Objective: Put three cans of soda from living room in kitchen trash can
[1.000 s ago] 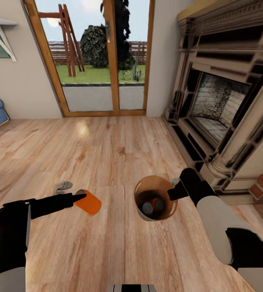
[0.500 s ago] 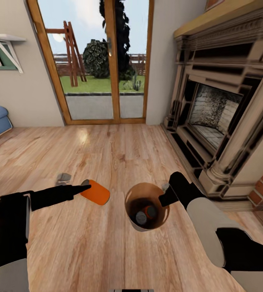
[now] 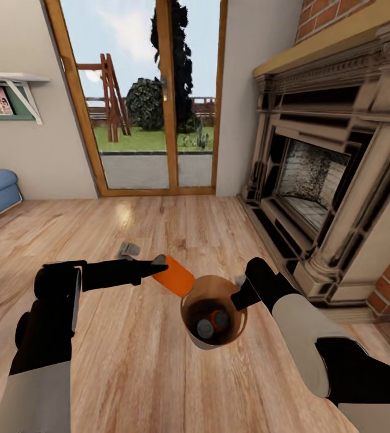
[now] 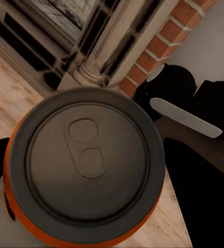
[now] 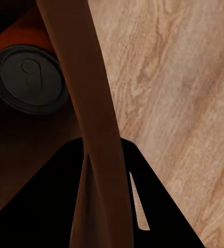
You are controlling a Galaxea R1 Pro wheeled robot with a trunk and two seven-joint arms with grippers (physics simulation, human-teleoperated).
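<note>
Brings the last orange can (image 3: 173,275) tilted up to the tash can (image 3: 202,344), lower end now meeting the rim at about 10 o'clock of the opening. Closes a gap that was plain a second ago, when can and bin were well apart. Discounts the camera's own shift, which moves the whole room with it.

Keeps the left gripper (image 3: 158,265) clamped on that can near its grey top (image 4: 86,165), which faces the left wrist camera.

Shows two more cans already lying inside the bin: an orange one (image 3: 221,319) and, beside it, one readable only by its grey top (image 3: 205,328).

Holds the bin off the wood floor (image 3: 128,373) with the right gripper (image 3: 241,297), jaws pinched across the wall (image 5: 99,129) at about 2 o'clock of the rim.

Suggests a release is close, needing only a little more travel inward over the opening.

Leaves the bin in the living room, with the fireplace (image 3: 315,180) at 1 o'clock and the glass doors (image 3: 140,96) at 12, so the trip to the kitchen remains.
</note>
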